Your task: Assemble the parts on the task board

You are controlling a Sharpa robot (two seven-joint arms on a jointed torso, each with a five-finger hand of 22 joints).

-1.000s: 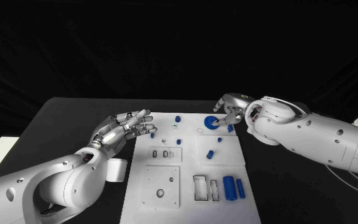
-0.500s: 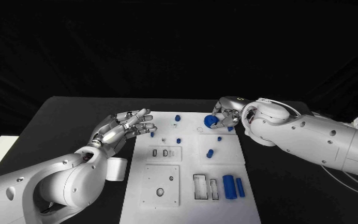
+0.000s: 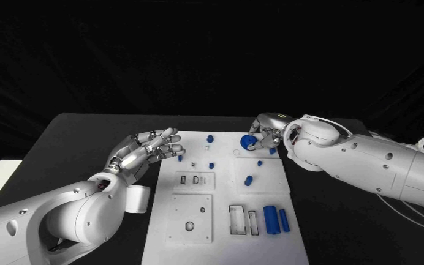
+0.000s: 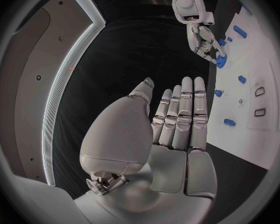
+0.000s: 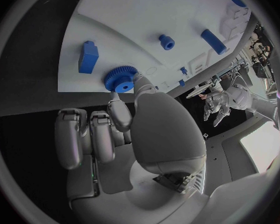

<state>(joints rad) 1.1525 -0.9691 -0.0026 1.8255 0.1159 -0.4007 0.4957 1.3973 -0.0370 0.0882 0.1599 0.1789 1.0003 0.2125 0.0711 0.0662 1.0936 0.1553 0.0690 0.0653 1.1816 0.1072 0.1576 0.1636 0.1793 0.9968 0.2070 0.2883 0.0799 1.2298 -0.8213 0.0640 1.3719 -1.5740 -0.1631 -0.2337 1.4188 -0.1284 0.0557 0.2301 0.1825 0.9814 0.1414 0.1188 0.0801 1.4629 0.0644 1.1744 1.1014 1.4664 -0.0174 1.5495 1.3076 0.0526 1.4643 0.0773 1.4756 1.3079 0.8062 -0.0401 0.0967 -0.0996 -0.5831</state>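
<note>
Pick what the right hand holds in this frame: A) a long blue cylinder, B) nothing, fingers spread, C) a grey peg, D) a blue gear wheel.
D: in the right wrist view the right hand pinches the blue gear wheel above the task board.

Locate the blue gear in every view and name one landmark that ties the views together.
Head view: the blue gear sits at the far right part of the task board, held by the right hand.
Left wrist view: the gear is under the right hand's fingertips.
Right wrist view: the gear is pinched at the fingertips, near the board's edge.
Shared landmark: the white task board.
</note>
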